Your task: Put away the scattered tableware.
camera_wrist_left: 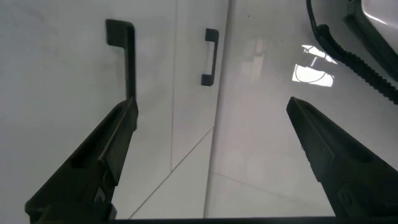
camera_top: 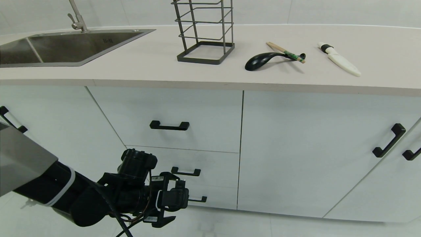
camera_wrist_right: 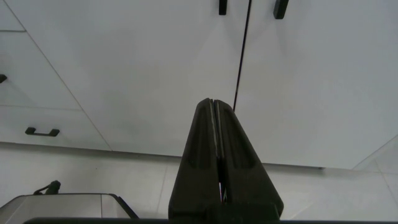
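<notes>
Countertop [camera_top: 138,70] bears sink [camera_top: 65,46], wire rack [camera_top: 205,36], black spoon [camera_top: 260,61], chopsticks [camera_top: 284,51] and what looks like a white knife [camera_top: 340,61]; left gripper [camera_wrist_left: 211,106] spread before cabinets [camera_top: 312,148], right gripper [camera_wrist_right: 213,106] pressed together.

counter [camera_top: 131,65] | wire rack [camera_top: 205,33] | black spoon [camera_top: 260,61], chopsticks [camera_top: 284,52] across its handle (touching) | white knife [camera_top: 340,60] nearby

Straight ahead of the left gripper [camera_wrist_left: 211,106] stand white flat-fronted cabinet drawers [camera_top: 184,112] with black bar handles [camera_top: 169,125]. Beneath it lies a glossy pale tiled floor [camera_top: 230,223] that mirrors bright light. High above it runs a pale beige countertop [camera_top: 131,70] with an inset stainless-steel sink [camera_top: 65,46] and a chrome tap [camera_top: 77,18], backed by a white tiled wall [camera_top: 329,11].
</notes>
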Robot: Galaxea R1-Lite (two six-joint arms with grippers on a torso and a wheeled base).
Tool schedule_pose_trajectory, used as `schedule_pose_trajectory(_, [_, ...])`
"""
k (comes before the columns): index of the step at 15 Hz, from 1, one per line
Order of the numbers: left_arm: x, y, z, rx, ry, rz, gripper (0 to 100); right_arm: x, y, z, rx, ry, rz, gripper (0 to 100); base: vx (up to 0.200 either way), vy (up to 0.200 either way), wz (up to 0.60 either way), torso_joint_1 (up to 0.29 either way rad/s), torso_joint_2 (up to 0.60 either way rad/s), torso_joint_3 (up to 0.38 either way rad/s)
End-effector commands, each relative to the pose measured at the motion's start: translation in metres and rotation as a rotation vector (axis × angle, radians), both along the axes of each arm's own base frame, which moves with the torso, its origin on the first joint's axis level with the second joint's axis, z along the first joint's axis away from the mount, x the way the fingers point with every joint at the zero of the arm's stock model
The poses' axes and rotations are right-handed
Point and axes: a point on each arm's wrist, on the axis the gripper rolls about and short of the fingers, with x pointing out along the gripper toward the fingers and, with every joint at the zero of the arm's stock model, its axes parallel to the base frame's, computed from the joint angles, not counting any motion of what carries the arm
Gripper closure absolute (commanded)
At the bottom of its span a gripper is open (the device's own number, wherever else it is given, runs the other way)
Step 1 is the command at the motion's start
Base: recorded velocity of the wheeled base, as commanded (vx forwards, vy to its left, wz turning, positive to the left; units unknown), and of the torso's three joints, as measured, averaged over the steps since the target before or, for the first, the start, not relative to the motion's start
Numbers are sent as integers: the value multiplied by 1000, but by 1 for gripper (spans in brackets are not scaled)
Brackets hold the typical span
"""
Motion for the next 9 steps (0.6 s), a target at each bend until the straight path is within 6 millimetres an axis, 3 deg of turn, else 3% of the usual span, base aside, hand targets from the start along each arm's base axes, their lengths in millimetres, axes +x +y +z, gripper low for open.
schedule_pose_trajectory(1, [4,0,-6,7,14,4,0,0,0,0,0,-2,1,100,0,0,0,0,0,0])
schedule_pose_trajectory(4, [20,-3,-5,-8,-86,25,0,0,0,0,0,0,1,100,0,0,0,0,0,0])
schedule_pose_trajectory(9, [27,-2,-12,-9,-108,50,0,0,0,0,0,0,1,100,0,0,0,0,0,0])
